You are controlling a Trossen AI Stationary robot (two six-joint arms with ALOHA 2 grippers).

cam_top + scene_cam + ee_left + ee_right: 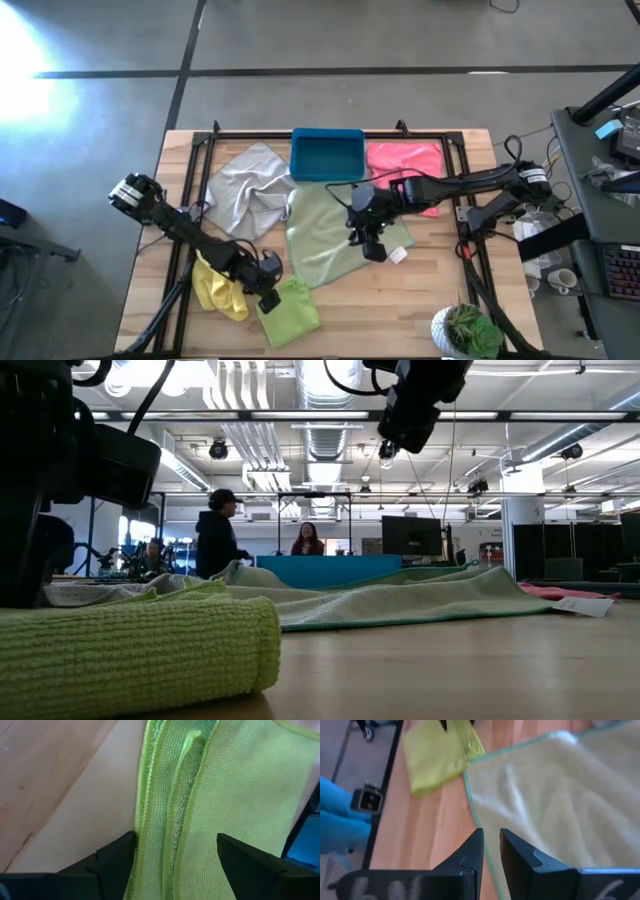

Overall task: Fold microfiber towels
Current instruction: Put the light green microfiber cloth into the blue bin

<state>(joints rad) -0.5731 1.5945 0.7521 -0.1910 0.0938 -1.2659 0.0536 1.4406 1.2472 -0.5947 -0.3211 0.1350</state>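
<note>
1. The yellow towel (pixel 220 290) lies bunched at the near left of the tabletop (pixel 420 300), partly under the left arm.
2. The left end effector (pixel 268 298) sits at the near left, over the folded bright lime green towel (pixel 292 310). Its fingers (pixel 107 862) stand wide apart, straddling the layered edge of that towel in the left wrist view; they grip nothing.
3. The lime towel shows in the low view as a thick roll (pixel 140 650) at the near left edge.
4. The light grey towel (pixel 245 190) lies crumpled at the far left, just left of the blue bin (pixel 327 155).
5. The pale sage green towel (pixel 330 235) is spread at the middle of the tabletop, near of the bin, its far edge touching the grey one.
6. The right end effector (pixel 372 245) hovers above the near edge of the sage towel. Its fingers (pixel 470 852) are almost closed, a narrow gap between them, holding nothing; the towel's hem lies beneath them.
7. The pink towel (pixel 405 160) lies flat at the far right, beside the bin, partly covered by the right arm.
</note>
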